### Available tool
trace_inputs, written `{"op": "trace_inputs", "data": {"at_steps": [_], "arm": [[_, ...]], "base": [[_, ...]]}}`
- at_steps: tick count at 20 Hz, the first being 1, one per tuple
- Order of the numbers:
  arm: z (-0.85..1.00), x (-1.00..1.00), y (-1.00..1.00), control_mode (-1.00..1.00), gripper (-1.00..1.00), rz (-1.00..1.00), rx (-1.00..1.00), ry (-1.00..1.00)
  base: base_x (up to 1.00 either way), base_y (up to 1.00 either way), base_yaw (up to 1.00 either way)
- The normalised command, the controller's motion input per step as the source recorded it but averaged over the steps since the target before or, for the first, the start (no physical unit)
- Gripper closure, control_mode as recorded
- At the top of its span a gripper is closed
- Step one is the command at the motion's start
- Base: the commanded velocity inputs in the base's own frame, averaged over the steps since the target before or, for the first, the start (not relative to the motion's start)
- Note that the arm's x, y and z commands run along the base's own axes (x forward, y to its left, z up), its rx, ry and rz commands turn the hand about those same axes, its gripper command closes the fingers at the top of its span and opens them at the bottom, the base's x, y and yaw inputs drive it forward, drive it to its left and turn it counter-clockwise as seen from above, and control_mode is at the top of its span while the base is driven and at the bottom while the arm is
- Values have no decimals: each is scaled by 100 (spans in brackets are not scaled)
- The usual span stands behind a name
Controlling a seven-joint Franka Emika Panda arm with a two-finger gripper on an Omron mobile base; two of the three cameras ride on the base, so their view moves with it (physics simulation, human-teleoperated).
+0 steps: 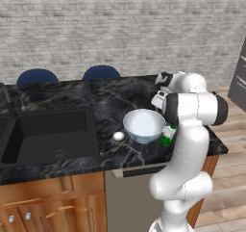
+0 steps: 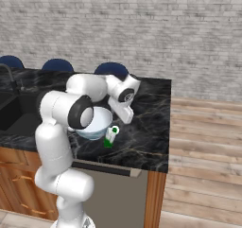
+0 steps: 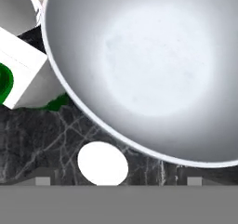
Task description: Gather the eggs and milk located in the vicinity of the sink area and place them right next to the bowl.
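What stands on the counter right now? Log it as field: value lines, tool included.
surface: black marble counter
bowl: white, upright, nothing in it
egg: on the counter beside the bowl, on the sink side
milk: upright carton on the bowl's other side, close to it
sink: black basin, left of the bowl in the left base view
tool: open, holding nothing, tips at the bottom of the hand view
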Motion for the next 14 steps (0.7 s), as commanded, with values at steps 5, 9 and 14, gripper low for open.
{"op": "trace_inputs", "data": {"at_steps": [5,9,14], "arm": [[46,-3,-2,-100,-100,1,0,-29],[55,-10,0,-100,-100,3,0,-38],[57,-19,0,-100,-100,4,0,-41]], "base": [[0,0,0],[0,0,0],[0,0,0]]}}
